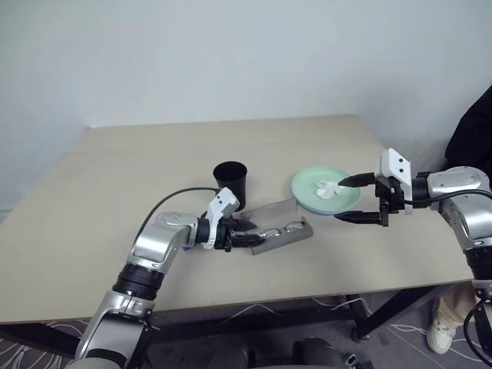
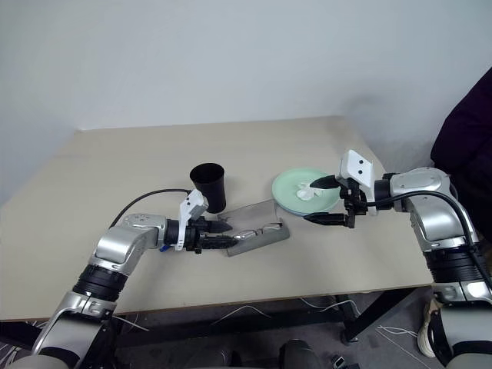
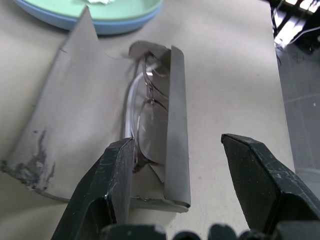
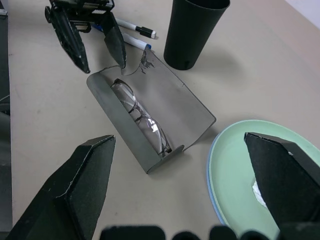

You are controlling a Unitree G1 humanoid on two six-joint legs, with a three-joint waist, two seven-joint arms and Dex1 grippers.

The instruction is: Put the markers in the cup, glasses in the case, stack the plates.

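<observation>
My left hand (image 1: 247, 233) is low over the table (image 1: 92, 200) at the near end of the case (image 4: 150, 112), fingers (image 3: 105, 195) parted and grasping nothing – in the left wrist view they straddle the end of the tray without clearly touching it. Just behind that hand, seen from the right wrist, the two markers (image 4: 132, 34) lie flat on the table side by side, one black-capped, one blue-capped, so they are not in the cup. The cup (image 1: 231, 183) stands upright just beyond the case, apart from it. The case lies open, its lid flap spread flat toward the cup, and the glasses (image 4: 140, 117) lie folded inside the tray. To the right of the case the plates (image 1: 326, 189) are stacked – the mint green one on the light blue one, whose rim shows beneath in the wrist views. A crumpled white tissue (image 1: 328, 188) lies on the green plate. My right hand (image 1: 350, 200) hangs at the plates' right edge, released and spread wide, its upper finger tip over the tissue, the lower finger beside the near rim; whether either touches I cannot tell
</observation>
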